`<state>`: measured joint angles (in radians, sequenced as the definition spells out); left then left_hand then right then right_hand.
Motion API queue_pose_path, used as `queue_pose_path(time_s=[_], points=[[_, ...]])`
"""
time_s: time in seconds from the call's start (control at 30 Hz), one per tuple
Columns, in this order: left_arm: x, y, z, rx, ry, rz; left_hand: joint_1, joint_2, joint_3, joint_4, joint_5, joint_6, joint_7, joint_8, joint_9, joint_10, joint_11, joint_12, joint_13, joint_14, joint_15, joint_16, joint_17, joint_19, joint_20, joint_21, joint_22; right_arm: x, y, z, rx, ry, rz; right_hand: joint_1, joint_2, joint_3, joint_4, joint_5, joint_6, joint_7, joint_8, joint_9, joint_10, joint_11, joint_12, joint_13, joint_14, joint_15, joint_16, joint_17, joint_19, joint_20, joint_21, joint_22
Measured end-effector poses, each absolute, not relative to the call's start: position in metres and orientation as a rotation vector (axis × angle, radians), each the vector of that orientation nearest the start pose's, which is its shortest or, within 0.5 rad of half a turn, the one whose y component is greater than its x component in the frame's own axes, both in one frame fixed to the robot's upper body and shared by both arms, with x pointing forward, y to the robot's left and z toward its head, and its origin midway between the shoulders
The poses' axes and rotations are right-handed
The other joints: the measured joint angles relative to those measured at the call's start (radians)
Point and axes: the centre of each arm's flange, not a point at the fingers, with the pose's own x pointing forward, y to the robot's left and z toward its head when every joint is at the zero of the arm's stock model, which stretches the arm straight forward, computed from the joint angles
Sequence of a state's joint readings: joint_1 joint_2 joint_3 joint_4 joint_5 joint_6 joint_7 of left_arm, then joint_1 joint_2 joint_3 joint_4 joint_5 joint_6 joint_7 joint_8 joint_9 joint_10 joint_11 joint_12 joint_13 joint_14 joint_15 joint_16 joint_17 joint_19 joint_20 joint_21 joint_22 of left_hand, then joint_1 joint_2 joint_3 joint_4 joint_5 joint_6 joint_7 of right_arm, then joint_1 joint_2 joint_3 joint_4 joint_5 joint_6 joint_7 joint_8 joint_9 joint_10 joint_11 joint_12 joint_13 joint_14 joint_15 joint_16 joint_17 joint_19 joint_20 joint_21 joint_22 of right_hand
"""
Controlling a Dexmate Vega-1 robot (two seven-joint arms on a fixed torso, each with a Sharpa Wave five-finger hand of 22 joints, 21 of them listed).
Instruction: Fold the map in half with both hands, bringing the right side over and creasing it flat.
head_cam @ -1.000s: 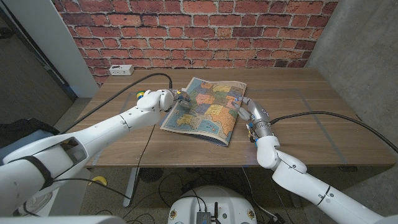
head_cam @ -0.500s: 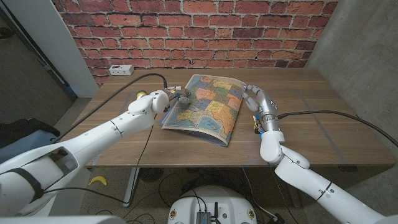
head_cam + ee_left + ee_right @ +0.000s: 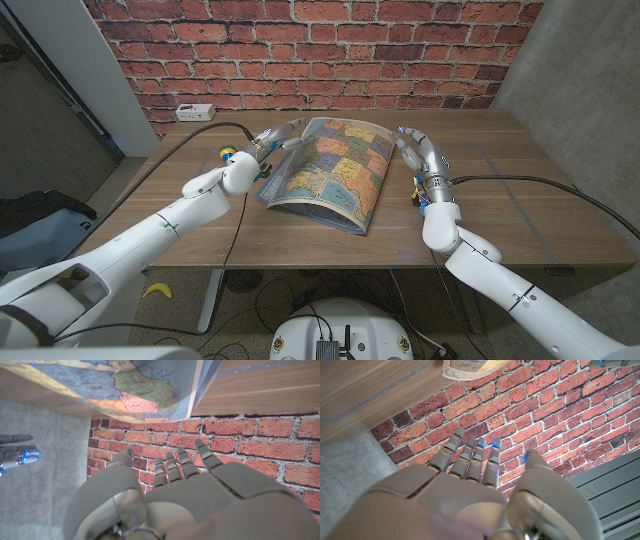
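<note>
Wooden worktop [image 3: 500,200] carries the map [image 3: 330,172], lying mid-table, seemingly folded. My left hand [image 3: 268,143] hovers just beside its left edge, fingers spread, holding nothing. My right hand [image 3: 418,153] stands near its right edge, fingers apart.

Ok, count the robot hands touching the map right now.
0. The left hand hovers open beside the map, at its left edge; the right hand hovers open off its right edge.
</note>
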<state>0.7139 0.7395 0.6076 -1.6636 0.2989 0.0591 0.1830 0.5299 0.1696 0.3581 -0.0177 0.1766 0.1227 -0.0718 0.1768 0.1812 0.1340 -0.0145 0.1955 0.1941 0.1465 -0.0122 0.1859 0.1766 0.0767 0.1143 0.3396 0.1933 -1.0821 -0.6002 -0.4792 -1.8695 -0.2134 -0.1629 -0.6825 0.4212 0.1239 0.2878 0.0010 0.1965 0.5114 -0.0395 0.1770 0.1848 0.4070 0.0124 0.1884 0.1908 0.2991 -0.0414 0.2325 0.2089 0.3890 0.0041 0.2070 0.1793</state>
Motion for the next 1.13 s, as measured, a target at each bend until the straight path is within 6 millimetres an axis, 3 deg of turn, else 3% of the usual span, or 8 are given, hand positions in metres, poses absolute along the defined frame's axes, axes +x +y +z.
queue_pose_path(time_s=[0.27,0.7,1.13], points=[[0.601,0.23,0.044,0.909,-0.859,-0.018,-0.042,-0.015,-0.013,0.021,0.0,-0.034,-0.018,-0.008,0.0,-0.025,0.007,-0.001,-0.002,-0.02,0.013,-0.005,0.0,0.0,0.0,-0.007,0.0,0.55,-0.222,-0.031,-0.55,-0.792,-0.298,-0.027,-0.018,-0.012,0.012,0.008,-0.037,-0.002,0.0,0.0,-0.029,0.018,-0.004,0.0,-0.012,-0.002,-0.007,0.0,-0.009,0.001,-0.004,0.0],[0.595,0.259,0.033,0.662,-0.909,-0.077,-0.09,-0.022,-0.03,0.045,0.0,-0.063,-0.035,-0.008,-0.005,-0.071,-0.003,-0.008,-0.004,-0.075,0.011,-0.012,0.0,-0.008,0.0,-0.018,0.0,0.552,-0.229,-0.019,-0.364,-0.835,-0.214,-0.069,-0.035,-0.033,0.024,0.015,-0.106,-0.004,-0.008,0.0,-0.079,0.036,-0.008,0.0,-0.025,0.011,-0.015,0.0,-0.014,0.003,-0.003,0.0],[0.592,0.296,0.023,0.526,-0.906,-0.144,-0.114,-0.024,-0.034,0.057,0.0,-0.062,-0.035,-0.008,-0.005,-0.08,-0.002,-0.008,-0.008,-0.081,0.008,-0.012,0.0,-0.013,-0.006,-0.018,0.0,0.544,-0.243,-0.013,-0.19,-0.876,-0.214,-0.098,-0.045,-0.048,0.031,0.022,-0.11,0.011,0.004,0.0,-0.068,0.058,0.0,0.0,-0.013,0.022,-0.015,-0.005,-0.005,0.038,-0.003,0.0]])
